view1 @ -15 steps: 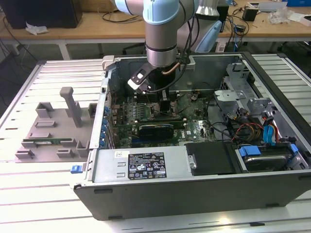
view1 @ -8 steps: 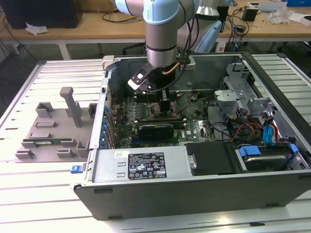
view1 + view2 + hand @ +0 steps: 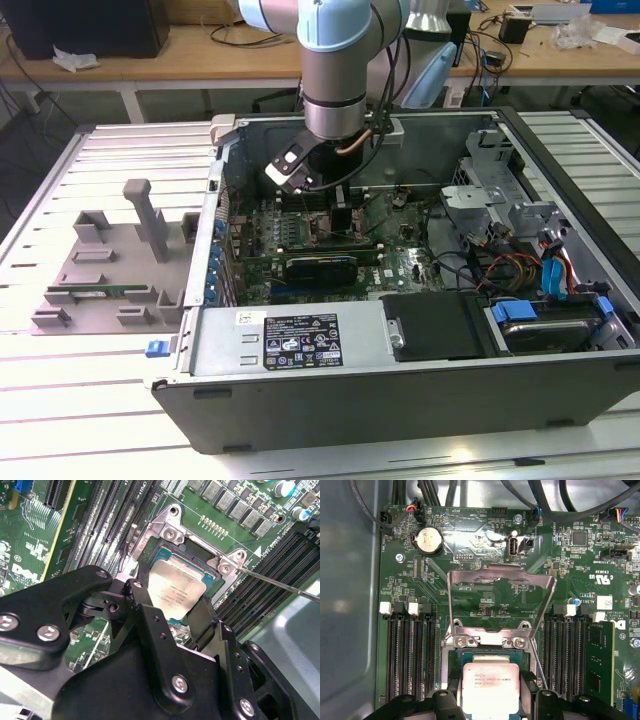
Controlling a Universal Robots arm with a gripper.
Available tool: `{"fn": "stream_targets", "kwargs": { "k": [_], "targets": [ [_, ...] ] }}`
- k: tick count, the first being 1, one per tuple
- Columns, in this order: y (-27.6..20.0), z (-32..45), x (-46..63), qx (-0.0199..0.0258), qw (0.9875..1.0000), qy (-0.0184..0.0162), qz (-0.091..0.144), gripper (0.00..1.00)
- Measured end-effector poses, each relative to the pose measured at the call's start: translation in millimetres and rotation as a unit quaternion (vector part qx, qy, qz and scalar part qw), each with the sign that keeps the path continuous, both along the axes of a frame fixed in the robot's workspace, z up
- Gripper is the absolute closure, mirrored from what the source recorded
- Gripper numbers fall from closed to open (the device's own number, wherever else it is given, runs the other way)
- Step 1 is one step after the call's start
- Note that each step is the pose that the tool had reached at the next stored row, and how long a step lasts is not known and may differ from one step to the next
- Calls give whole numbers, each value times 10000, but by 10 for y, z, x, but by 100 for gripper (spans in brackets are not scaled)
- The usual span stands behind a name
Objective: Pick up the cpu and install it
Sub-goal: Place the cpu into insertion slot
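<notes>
The pincer [image 3: 172,607] is part open around the cpu [image 3: 176,591], with one finger by each of two opposite edges. The cpu lies over the socket [image 3: 161,555]; I cannot tell whether it is seated. The hinged frame [image 3: 500,587] stands open. In the exterior view, at upper middle, the arm [image 3: 335,90] reaches down into the case [image 3: 400,385].

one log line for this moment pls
hand: part open around small square silver-topped cpu | where: over grey metal socket frame, green motherboard | hinged metal load plate: raised | seated: cannot tell
</notes>
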State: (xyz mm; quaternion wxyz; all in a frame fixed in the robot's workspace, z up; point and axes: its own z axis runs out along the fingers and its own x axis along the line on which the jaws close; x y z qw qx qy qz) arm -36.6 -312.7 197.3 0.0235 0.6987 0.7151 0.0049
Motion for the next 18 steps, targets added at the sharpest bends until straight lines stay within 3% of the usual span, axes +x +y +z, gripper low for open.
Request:
{"fn": "stream_targets", "kwargs": {
  "k": [8,9,12,13,14,15,18],
  "targets": [
    [1,-4,1,3,10000,-2,-1,45],
    [1,-4,0,2,10000,-2,-1,38],
    [1,12,0,1,10000,-1,-1,38],
    [1,55,0,1,10000,-1,-1,38],
    [1,217,0,2,10000,-2,-1,38],
    [1,321,0,2,10000,-1,-1,38],
    [1,337,0,2,10000,-2,-1,38]
  ]
}}
